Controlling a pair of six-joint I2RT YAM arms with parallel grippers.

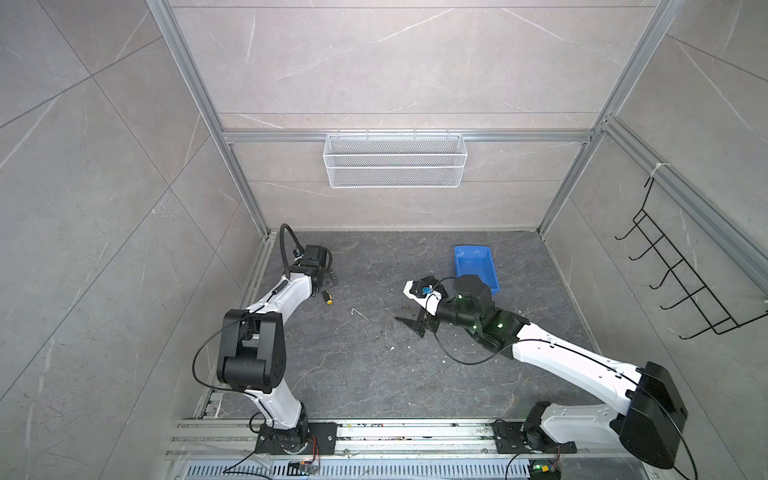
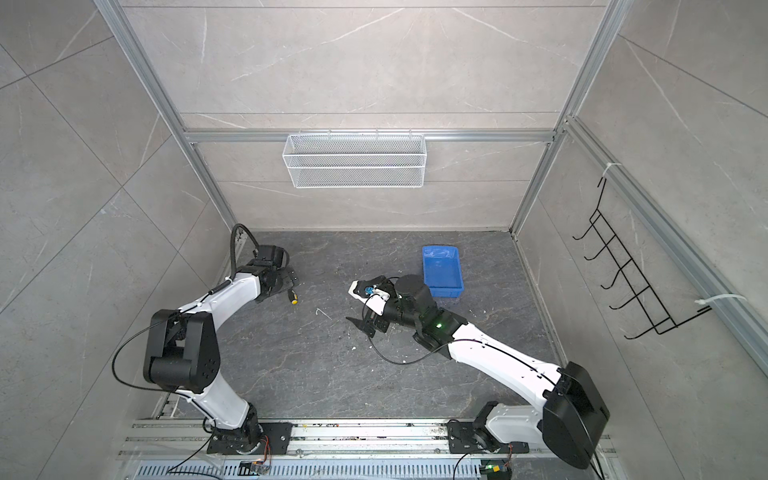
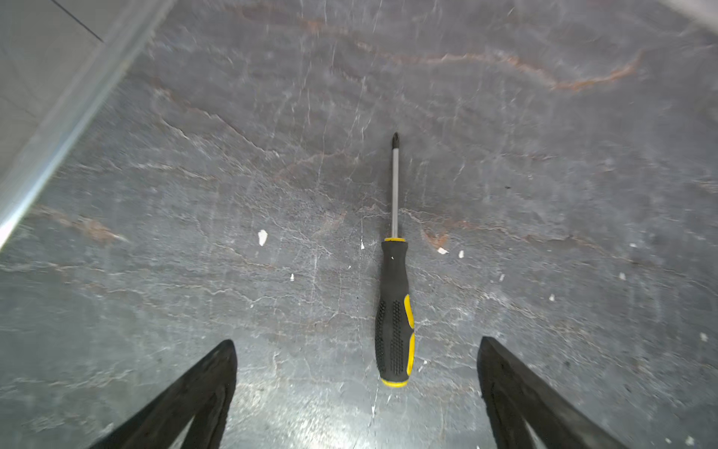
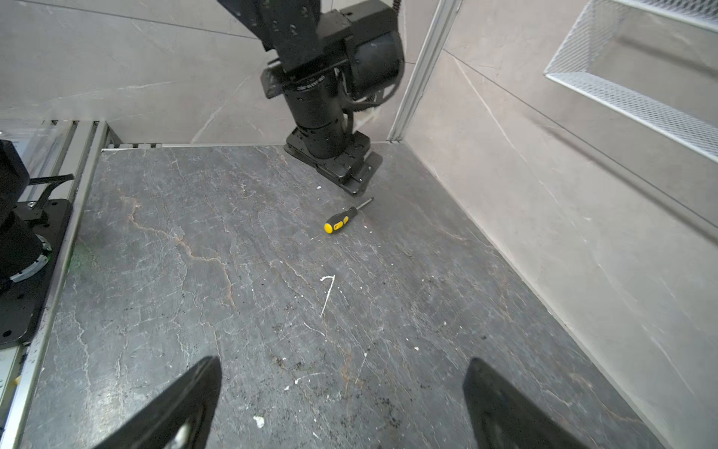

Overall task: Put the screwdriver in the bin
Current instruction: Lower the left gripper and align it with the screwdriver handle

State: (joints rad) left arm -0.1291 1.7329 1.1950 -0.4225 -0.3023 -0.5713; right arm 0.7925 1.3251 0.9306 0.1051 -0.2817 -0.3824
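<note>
The screwdriver (image 3: 394, 311) lies flat on the desk (image 3: 194, 194) between and just ahead of the left gripper's (image 3: 357, 392) spread, empty fingers, its shaft pointing away from them, far nearer than the right gripper (image 4: 342, 404), likewise spread, beside the blue bin (image 1: 476, 266).

The screwdriver (image 1: 328, 297) lies flat on the worktop (image 1: 353, 374), well apart from the bin (image 1: 473, 259), which stands on the worktop to its right and a little farther back, near the back right corner. The left gripper (image 3: 355, 392) hangs just above the screwdriver with its handle end between the spread fingers (image 3: 217, 373), touching neither. The right gripper (image 1: 409, 324) hovers between screwdriver and bin, nearer the front.
</note>
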